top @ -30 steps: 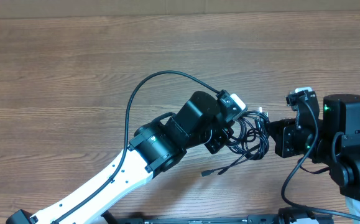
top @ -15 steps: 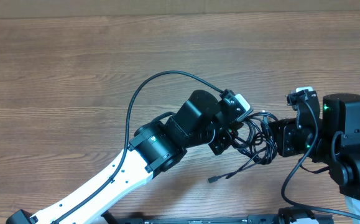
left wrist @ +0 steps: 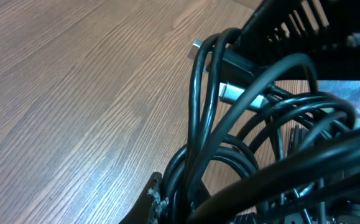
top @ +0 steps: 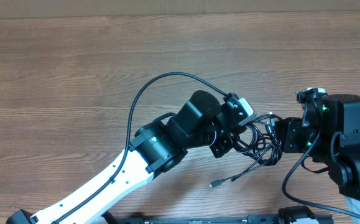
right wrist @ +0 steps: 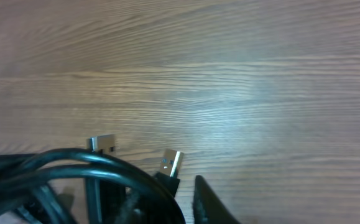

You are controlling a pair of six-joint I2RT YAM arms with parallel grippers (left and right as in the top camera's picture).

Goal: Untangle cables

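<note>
The cables (top: pixel 258 135) hang as one knotted clump of thin black loops near the right side of the table (top: pixel 74 62), caught in the narrow gap between the two arms. The left claw (top: pixel 234 138) touches the clump's left edge and the right claw (top: pixel 280 134) its right edge, so the tangle bridges them. From the overhead view, neither claw's fingers can be seen under the wrist bodies and the cords. One loose strand runs down and to the left out of the clump, ending in a small plug (top: pixel 214 184) that hangs above the wood, apart from both claws. In the left wrist view the cables (left wrist: pixel 229 143) fill the frame right against the camera, several loops crossing, with a silver plug end (left wrist: pixel 235 93) among them. The left claw is clamped on the cords. In the right wrist view the cables (right wrist: pixel 74 165) crowd the lower left corner, with two metal plug tips (right wrist: pixel 103 143) (right wrist: pixel 172 163) poking up just beside one dark finger (right wrist: pixel 211 202). The other finger does not show, so I cannot tell this claw's grip.
</note>
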